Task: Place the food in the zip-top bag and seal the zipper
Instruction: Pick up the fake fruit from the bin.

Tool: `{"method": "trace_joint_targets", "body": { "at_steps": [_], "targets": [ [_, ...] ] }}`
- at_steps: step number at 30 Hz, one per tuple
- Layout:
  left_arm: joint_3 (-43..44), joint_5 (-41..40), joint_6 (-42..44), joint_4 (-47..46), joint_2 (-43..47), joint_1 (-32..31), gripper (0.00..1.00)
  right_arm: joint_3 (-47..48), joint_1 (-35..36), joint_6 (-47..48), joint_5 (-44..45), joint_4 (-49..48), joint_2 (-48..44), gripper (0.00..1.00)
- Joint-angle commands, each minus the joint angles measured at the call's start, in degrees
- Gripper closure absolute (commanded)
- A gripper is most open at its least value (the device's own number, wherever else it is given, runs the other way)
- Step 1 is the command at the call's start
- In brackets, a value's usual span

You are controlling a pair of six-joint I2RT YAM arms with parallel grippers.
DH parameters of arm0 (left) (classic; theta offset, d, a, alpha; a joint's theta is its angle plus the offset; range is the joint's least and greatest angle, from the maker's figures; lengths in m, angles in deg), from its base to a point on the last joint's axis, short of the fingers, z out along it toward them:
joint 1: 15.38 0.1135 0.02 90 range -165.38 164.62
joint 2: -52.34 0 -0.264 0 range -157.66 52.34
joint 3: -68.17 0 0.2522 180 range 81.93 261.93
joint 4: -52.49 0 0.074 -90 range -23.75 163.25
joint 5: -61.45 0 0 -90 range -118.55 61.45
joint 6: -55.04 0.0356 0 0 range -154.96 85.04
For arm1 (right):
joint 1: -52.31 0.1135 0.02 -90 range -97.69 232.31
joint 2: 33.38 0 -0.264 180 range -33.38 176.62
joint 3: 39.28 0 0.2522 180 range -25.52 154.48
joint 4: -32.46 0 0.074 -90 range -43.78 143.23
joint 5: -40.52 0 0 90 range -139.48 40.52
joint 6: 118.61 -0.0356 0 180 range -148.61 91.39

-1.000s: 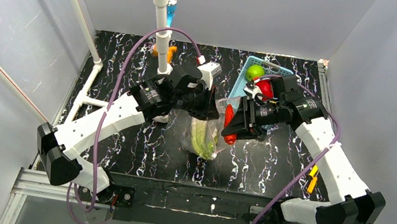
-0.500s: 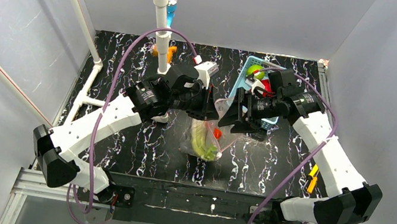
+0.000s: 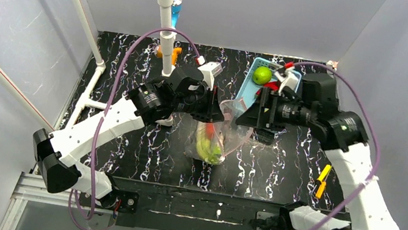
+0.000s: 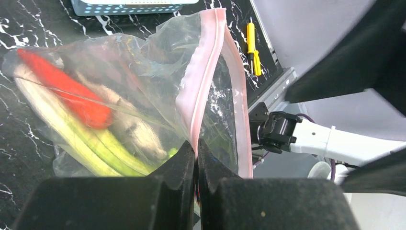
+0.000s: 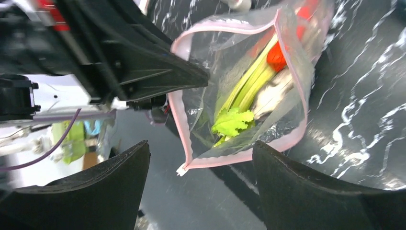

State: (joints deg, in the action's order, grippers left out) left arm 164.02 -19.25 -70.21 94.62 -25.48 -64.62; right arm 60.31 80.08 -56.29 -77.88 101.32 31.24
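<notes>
A: Where is the zip-top bag (image 3: pixel 220 136)?
B: In the middle of the table (image 3: pixel 141 142), between the left gripper (image 3: pixel 215 109) and the right gripper (image 3: pixel 253 121), with its mouth toward the right.
A: And inside it?
B: The leek (image 3: pixel 206 146) and the chilli (image 4: pixel 72 93), side by side.
A: The basket (image 3: pixel 247 85)?
B: Behind the bag, to the right, with a round fruit (image 3: pixel 262 75) in it. A small tool (image 3: pixel 322 180) lies near the table's right edge.

I see my black marbled worktop (image 3: pixel 146 149) carrying the zip-top bag (image 3: pixel 234 137) at centre and a light-blue basket (image 3: pixel 244 84) behind it, a little to the right.
</notes>
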Motion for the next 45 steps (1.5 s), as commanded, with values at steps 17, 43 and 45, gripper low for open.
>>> {"method": "trace_joint_targets", "body": {
  "at_steps": [17,43,45],
  "targets": [
    [2.3,-17.2,-3.1,8.0,6.1,0.2,1.00,14.6,-11.9,-1.8,28.8,-8.8,15.3,0.02],
    [0.9,-14.5,-4.9,7.9,6.7,0.2,1.00,1.7,-8.8,-7.5,47.8,-9.2,35.7,0.09],
    [0.8,-13.9,-5.0,7.5,6.3,0.2,1.00,-0.7,-8.9,-8.3,48.2,-10.2,34.2,0.09]
  ]
}}
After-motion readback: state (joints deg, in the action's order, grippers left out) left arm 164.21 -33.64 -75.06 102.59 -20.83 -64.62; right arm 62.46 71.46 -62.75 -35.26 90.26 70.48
